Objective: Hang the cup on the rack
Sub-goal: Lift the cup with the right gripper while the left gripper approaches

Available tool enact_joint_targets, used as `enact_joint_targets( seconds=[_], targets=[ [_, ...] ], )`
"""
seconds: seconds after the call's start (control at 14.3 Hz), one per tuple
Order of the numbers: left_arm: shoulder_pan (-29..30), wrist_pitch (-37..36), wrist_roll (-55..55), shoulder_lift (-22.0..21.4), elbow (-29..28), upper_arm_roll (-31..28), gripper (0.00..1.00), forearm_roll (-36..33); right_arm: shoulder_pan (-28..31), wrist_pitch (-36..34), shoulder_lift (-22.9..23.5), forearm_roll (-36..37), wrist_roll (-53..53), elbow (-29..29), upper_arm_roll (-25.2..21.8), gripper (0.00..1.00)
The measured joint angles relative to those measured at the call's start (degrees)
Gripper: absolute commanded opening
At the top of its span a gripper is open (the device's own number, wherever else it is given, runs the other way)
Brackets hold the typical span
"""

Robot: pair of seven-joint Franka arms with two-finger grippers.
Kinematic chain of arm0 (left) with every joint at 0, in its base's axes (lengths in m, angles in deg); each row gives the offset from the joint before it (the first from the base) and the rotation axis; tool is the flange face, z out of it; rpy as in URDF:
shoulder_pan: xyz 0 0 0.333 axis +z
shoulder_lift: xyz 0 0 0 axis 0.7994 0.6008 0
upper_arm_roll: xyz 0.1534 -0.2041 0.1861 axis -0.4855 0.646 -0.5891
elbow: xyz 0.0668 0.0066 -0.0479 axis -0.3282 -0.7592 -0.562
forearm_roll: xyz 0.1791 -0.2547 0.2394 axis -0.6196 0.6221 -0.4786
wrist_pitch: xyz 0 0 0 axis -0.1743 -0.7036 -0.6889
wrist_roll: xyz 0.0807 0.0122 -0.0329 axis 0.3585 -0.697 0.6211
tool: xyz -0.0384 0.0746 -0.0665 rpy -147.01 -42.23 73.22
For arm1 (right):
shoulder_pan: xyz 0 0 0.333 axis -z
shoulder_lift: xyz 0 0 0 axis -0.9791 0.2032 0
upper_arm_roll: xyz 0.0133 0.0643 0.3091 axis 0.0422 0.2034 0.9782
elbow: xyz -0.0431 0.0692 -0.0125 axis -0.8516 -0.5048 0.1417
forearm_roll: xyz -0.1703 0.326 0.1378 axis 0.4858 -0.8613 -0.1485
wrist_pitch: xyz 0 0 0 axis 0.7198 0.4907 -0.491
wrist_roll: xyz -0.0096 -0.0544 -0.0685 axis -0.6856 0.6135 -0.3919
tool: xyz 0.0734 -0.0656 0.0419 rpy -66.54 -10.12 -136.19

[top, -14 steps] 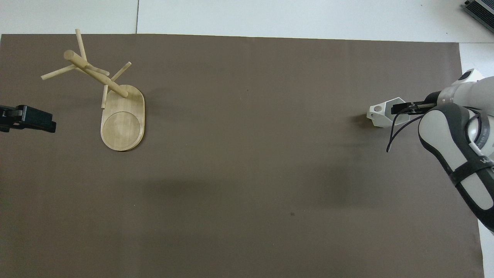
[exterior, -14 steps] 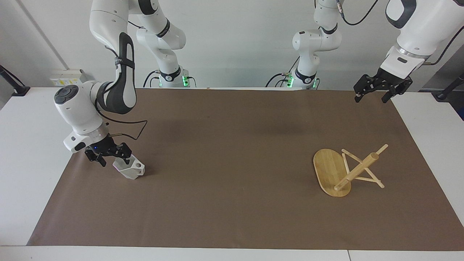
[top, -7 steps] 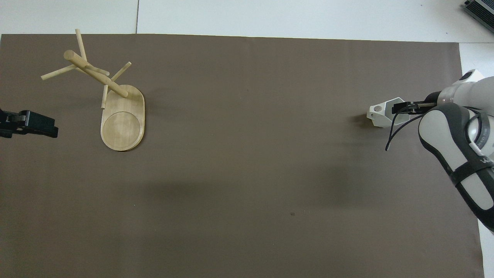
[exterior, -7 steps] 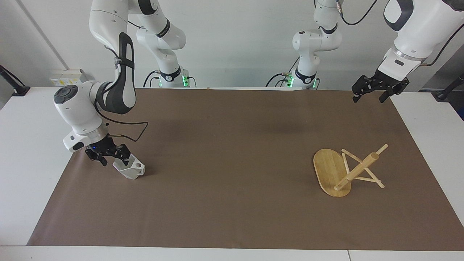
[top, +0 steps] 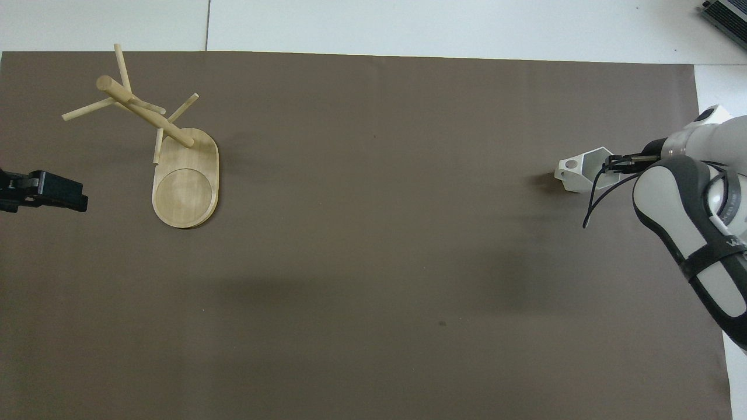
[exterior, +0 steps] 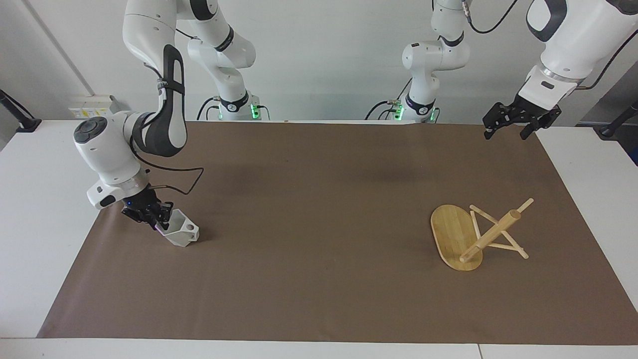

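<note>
Cup [exterior: 180,232] upright on mat [exterior: 309,249], handle toward rack [exterior: 476,234]; right gripper [exterior: 160,222] closing on rim; left gripper [exterior: 509,124] spread apart, waits.

Probably a robotics lab: two bench-mounted arms [exterior: 149,99], brown-papered table [exterior: 319,299], bare walls.

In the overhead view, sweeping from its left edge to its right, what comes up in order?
Left gripper → rack → cup → right gripper, its fingers closing on the cup's rim.
</note>
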State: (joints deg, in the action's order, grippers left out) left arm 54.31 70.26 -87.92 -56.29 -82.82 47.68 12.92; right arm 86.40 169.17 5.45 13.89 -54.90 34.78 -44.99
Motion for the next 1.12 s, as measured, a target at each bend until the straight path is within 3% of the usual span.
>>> enact_joint_targets(
  seconds=[0.28,0.42,0.7,1.12],
  targets=[
    [0.0,-0.5,0.6,0.0,-0.1,0.0,1.0,0.0,0.0,0.0,0.0,0.0,0.0,0.0,0.0,0.08],
    [0.0,-0.6,4.4,0.0,-0.2,-0.1,1.0,0.0,0.0,0.0,-0.1,0.0,0.0,0.0,0.0,0.07],
    [0.0,-3.2,19.6,-0.2,-0.2,0.2,1.0,0.3,0.0,0.0,-0.1,0.0,0.0,0.0,0.0,0.03],
    [0.1,-6.0,40.5,-1.2,-1.3,0.1,1.0,9.4,-0.1,-1.2,-0.1,0.0,0.0,-0.5,0.1,0.0]
  ],
)
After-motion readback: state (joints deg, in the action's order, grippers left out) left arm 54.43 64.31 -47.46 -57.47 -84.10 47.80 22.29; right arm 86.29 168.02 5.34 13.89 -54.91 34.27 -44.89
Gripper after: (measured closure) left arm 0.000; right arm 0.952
